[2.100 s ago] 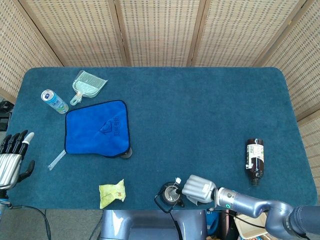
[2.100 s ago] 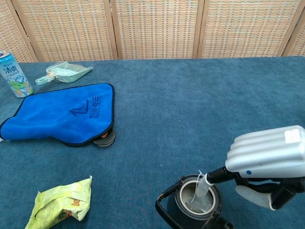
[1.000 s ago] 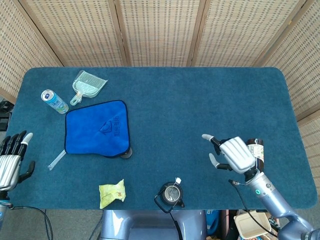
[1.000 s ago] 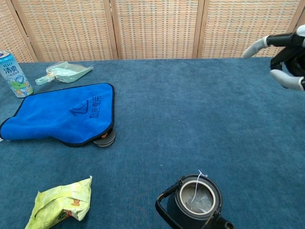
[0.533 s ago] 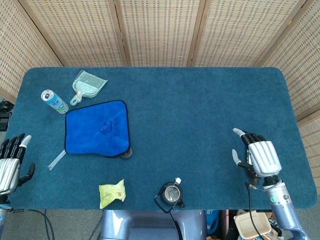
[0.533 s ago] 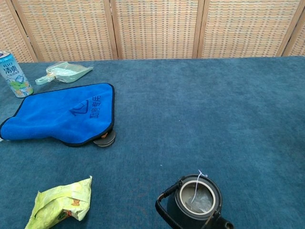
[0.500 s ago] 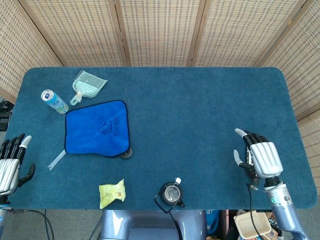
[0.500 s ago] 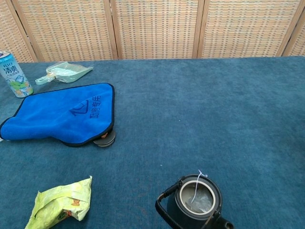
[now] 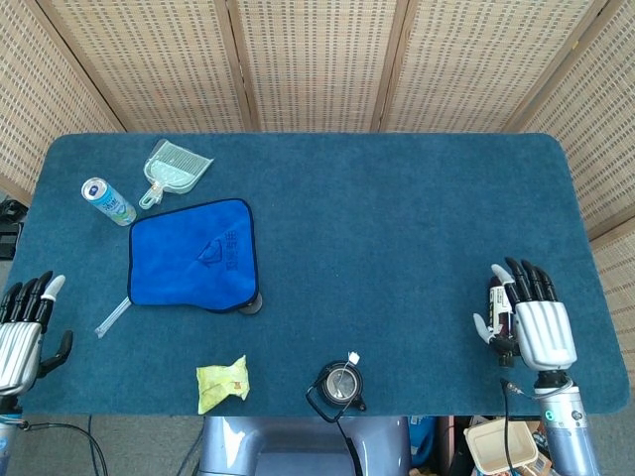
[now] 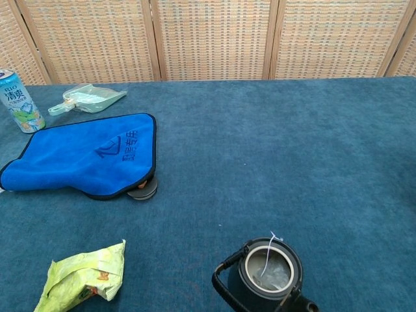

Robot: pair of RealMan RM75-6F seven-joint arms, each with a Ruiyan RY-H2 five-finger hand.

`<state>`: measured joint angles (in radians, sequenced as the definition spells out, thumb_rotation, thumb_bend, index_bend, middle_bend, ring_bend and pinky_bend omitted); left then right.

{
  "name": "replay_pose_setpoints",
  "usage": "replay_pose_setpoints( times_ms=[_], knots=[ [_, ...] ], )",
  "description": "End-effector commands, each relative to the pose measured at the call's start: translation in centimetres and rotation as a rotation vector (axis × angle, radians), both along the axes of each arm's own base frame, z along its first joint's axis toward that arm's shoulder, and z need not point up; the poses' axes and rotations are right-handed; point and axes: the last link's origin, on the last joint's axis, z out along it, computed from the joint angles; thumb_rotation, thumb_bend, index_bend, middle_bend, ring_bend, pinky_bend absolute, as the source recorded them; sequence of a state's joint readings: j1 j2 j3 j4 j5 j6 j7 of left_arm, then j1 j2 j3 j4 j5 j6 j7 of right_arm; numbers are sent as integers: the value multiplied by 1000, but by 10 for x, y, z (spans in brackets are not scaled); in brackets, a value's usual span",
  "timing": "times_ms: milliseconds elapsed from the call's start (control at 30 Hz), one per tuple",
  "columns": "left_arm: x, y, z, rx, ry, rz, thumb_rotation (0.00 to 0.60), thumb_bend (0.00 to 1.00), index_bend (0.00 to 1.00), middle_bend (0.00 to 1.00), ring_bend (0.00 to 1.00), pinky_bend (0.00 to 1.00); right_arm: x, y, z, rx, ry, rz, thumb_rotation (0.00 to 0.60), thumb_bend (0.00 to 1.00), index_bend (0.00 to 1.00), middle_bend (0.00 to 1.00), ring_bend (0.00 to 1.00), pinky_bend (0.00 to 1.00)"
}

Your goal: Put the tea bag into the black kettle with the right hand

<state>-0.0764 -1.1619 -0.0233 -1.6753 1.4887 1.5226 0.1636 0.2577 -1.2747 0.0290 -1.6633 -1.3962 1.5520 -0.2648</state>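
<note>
Now: tea bag inside the kettle

Pale and translucent, the paper tea bag (image 10: 275, 273) lies inside the round black kettle (image 10: 268, 281) at the table's six o'clock edge, its white string draped over the rim. The silver right hand (image 9: 531, 322), at four o'clock, and the silver left hand (image 9: 22, 334), at eight o'clock, both spread empty fingers.

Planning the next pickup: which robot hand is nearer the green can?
Left. The left robot hand sits at the table's near-left edge, below the green can; the right robot hand is across the table.
</note>
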Motion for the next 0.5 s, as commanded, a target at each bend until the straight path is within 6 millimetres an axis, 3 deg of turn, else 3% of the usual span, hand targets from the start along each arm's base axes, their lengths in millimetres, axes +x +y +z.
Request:
replay_pose_setpoints(
  times_ms=[33,500],
  knots=[
    [0,-1,-1,-1,-3,2,600,475,0,0,0,0,-1,3,-1,-22,24,-2,184,511,91,133,40,122],
    [1,-7,-1,-5,19,0,600,475,0,0,0,0,-6,12,-7,-27,72,-24,183,492,91,134,37,110]
  ],
)
